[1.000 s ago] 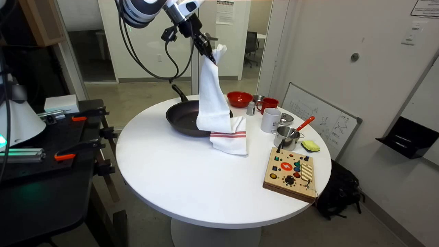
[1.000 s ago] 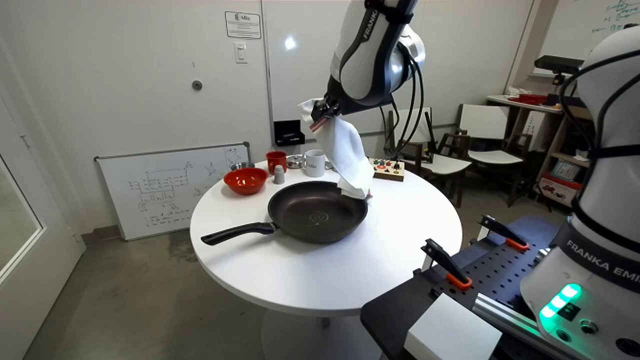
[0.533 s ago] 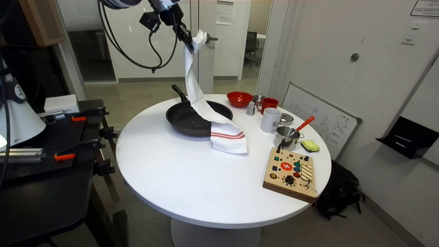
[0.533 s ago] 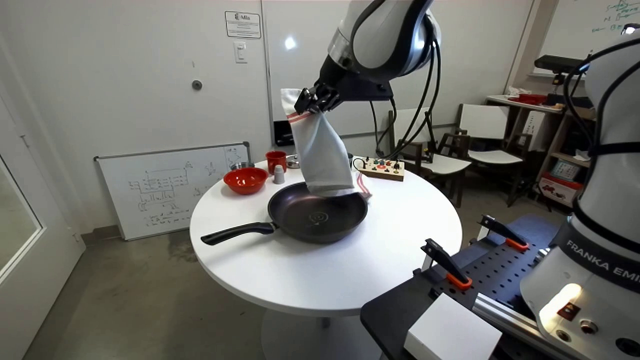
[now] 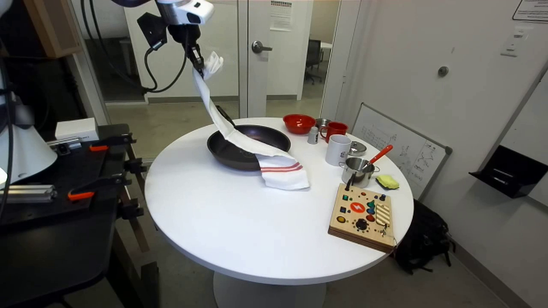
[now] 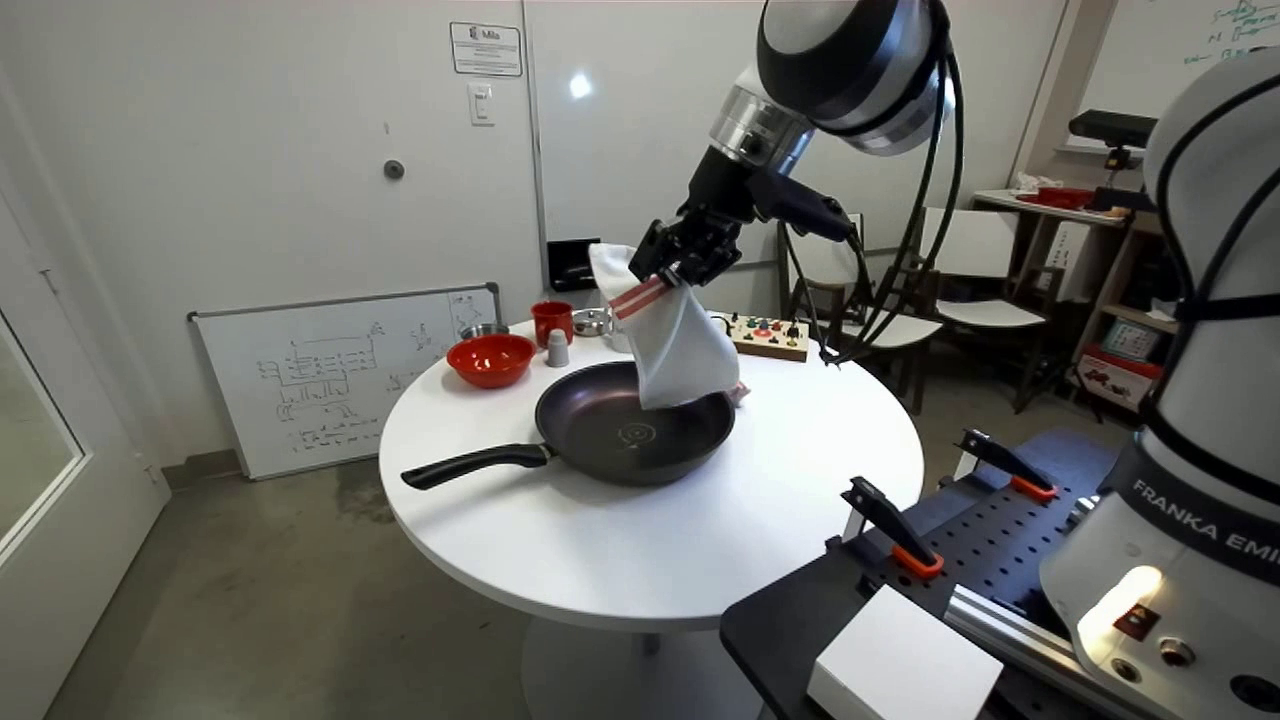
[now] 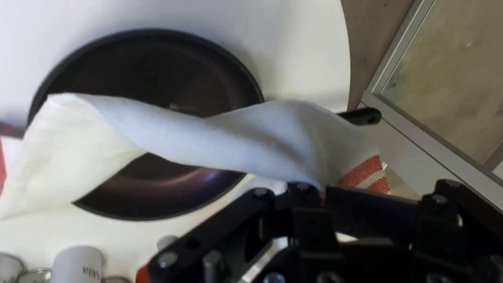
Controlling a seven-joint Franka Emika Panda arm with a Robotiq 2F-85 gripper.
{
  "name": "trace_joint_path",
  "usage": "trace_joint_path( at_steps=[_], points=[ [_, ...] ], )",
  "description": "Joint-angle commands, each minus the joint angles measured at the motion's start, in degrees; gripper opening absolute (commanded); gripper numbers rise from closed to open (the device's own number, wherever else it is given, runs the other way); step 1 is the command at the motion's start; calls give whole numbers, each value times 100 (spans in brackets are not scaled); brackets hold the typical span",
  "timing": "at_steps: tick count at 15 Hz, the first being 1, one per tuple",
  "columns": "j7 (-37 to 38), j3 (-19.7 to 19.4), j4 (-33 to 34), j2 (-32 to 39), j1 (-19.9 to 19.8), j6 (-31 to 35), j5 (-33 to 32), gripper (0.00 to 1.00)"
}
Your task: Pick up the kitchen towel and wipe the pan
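and there goes the sweep! the claw (image 5: 200, 72) has swung out toward eleven o'clock of the pan (image 6: 620, 440), as an exterior view has it; a second ago it hung nearer twelve. its fingertips are pinched tight on the kitchen towel (image 5: 254, 147), close to a red-striped end, and the cloth comes along. what was a near-straight drop at the pan's edge is now a long, twisted band slanting right across the pan, from eleven o'clock down to four. the trailing end, stripes and all, lies on the tabletop (image 5: 214, 222) just outside the rim at four o'clock, crept in only a touch.

so what does that mean? the pick-up looks done, i'd say, and the wipe is either starting or about to. the cloth is over the dark cooking surface, but whether its middle actually touches the base, i can't tell. the claw rides well above the rim, so my guess is a light drag at best; a proper wipe calls for dipping lower and pressing a fold down. the pan hasn't budged, its handle (image 6: 475, 466) pointing between eight and nine o'clock in an exterior view. the risk now, i reckon: cloth snagging the handle.
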Motion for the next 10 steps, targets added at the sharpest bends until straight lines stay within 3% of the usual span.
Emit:
trace_joint_path(
  at_steps=[1, 10],
  points=[
    [-435, -1328, 211, 324, 999, -92, 499, 0],
    [-352, -3949, 294, 1077, 4458, 250, 251, 0]
  ],
)
